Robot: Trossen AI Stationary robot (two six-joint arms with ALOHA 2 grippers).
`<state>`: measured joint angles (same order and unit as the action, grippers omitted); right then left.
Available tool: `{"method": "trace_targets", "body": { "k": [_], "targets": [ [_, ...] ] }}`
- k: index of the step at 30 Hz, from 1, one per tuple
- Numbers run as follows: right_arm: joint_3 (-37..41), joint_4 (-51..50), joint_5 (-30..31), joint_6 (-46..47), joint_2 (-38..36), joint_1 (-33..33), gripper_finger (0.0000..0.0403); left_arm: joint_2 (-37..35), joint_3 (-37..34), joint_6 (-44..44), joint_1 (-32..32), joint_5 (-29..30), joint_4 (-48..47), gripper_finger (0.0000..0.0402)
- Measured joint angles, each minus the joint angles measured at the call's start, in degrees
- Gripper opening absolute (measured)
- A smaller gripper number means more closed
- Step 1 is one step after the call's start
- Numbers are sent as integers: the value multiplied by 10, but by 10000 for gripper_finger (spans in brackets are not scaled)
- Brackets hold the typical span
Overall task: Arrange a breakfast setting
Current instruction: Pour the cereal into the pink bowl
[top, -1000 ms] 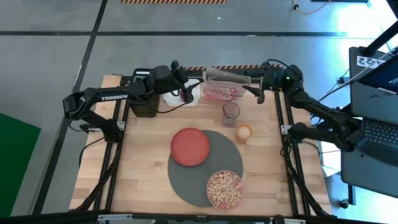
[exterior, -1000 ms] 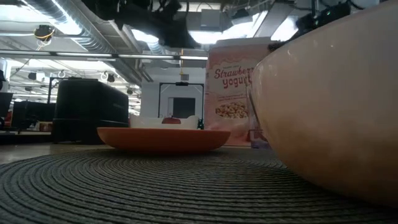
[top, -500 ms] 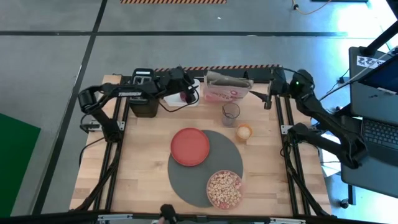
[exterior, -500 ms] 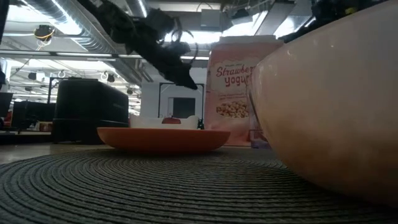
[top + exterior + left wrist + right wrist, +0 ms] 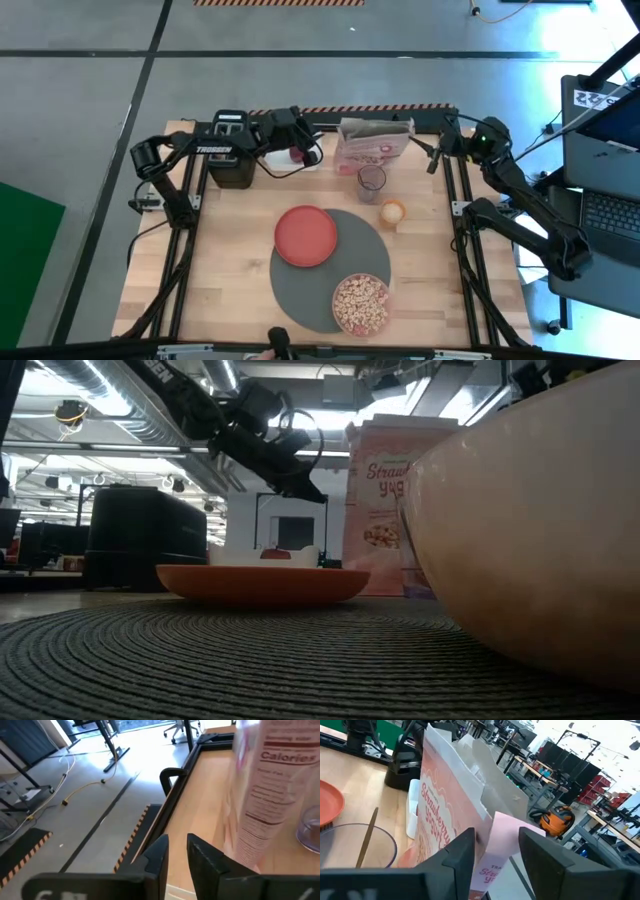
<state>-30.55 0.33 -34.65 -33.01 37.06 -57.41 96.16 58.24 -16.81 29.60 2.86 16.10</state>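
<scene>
The pink cereal box (image 5: 375, 142) stands upright on its base at the table's far middle. My right gripper (image 5: 432, 160) hangs open just right of it, apart from it; its fingers (image 5: 462, 852) frame the box's top flap (image 5: 507, 847) without touching. My left gripper (image 5: 308, 493) hovers above the white tub (image 5: 265, 556), where the dark-red fruit piece (image 5: 275, 553) lies. Only a narrow gap separates its fingers (image 5: 157, 855), with nothing between them. The red plate (image 5: 305, 236) and the bowl (image 5: 361, 304) of cereal sit on the round grey mat (image 5: 300, 290).
A clear cup (image 5: 371, 180) holding the thin gold spoon (image 5: 367, 837) stands just in front of the box. The round toast (image 5: 392, 212) lies on the wood beside the mat. The black toaster (image 5: 230, 165) stands at the far left, next to the tub.
My left gripper has come down and reached out over the white tub. My right gripper has drawn back from the cereal box toward the table's right edge. The box has shifted a little toward the right and turned about, and now stands upright.
</scene>
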Motion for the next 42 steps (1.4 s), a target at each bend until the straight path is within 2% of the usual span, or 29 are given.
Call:
{"method": "trace_targets", "body": {
  "k": [6, 12, 15, 19, 22, 25, 28, 33, 36, 42],
  "targets": [
    [0, 30, -6, 13, -5, 0, 152, 0, 0, 2, -11, 0, -2, 53],
    [-19, 1, -3, 14, -38, 0, 152, 0, 0, 17, -34, 22, -32, 53],
    [-29, -61, 42, 0, -54, 0, 152, 0, 0, 31, -52, 48, -56, 52],
    [-29, -170, 143, -28, -66, 0, 152, 0, 0, 48, -74, 49, -74, 52],
    [-23, -210, 188, -32, -60, 0, 152, 0, 0, 58, -86, 56, -75, 52],
    [-6, -200, 193, -17, -47, 1, 152, 0, 0, 61, -87, 56, -72, 52],
    [9, -186, 223, -3, -31, 1, 152, 8, 0, 63, -86, 55, -50, 51],
    [29, -125, 230, 12, 8, 1, 148, 33, 13, 63, -86, 37, -36, 23],
    [33, -105, 235, 13, 36, 1, 130, 50, 36, 62, -84, 43, -34, 4],
    [33, -83, 236, 12, 86, 1, 77, 76, 76, 56, -78, 63, -36, 8]
  ]
}}
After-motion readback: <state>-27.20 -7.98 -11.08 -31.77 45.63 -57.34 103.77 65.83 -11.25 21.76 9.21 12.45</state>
